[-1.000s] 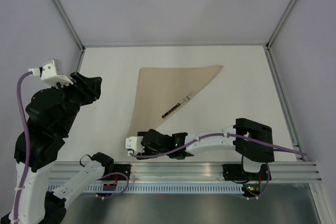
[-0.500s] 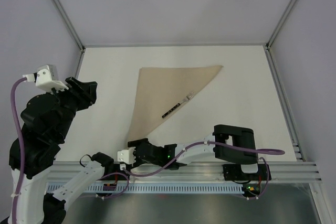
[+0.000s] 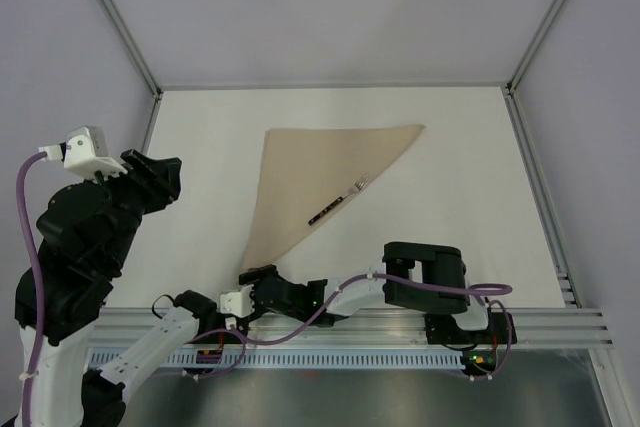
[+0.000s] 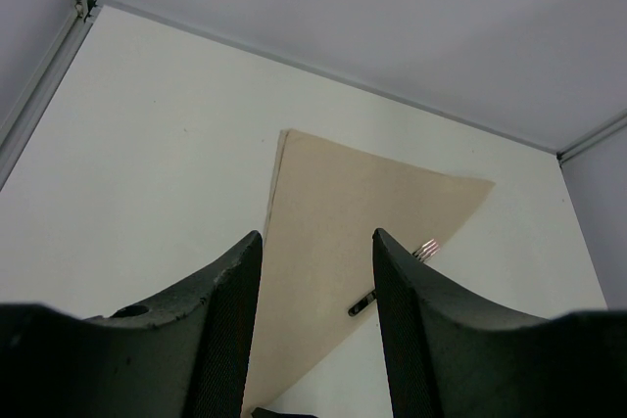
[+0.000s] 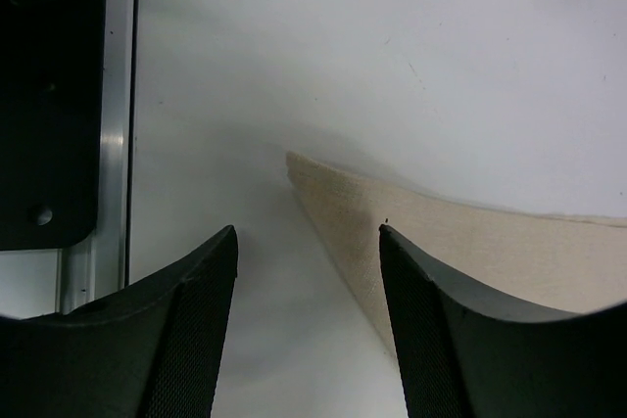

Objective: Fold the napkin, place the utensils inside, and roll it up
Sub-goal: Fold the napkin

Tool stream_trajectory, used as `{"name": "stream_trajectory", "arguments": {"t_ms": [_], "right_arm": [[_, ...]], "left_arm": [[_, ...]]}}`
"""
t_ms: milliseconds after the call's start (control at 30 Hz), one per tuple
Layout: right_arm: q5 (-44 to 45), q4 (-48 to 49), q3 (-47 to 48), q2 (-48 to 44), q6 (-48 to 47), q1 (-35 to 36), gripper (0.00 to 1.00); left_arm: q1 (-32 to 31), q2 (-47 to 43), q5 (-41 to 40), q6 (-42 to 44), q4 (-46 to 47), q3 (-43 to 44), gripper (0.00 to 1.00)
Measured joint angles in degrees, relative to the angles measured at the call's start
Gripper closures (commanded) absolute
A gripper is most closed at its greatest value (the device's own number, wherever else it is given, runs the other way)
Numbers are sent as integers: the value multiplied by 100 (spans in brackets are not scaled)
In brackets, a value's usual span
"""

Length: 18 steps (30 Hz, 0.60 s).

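Napkin (image 3: 320, 172) corner just ahead of right pincer (image 5: 307, 232) — jaws apart, empty

Plain beige-tan napkin (image 3: 310, 167), no pattern, on an off-white table (image 3: 200, 137); the fork (image 3: 338, 203) at its edge shows a black handle and silver tines.

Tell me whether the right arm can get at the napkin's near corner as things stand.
Probably yes. The right gripper is open and low over the table, with the near corner of the napkin just ahead of it and nothing lying between them.
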Motion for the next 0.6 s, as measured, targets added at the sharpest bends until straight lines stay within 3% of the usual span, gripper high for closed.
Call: {"name": "stream_trajectory", "arguments": {"t_ms": [133, 267, 600], "right_arm": [[13, 184, 0, 114, -94, 0, 41], [39, 354, 0, 229, -205, 0, 56], [127, 664, 0, 428, -343, -11, 77]], "left_arm": [[0, 0, -2, 0, -4, -15, 46], [0, 0, 0, 0, -28, -44, 46], [0, 0, 0, 0, -42, -129, 47]]}}
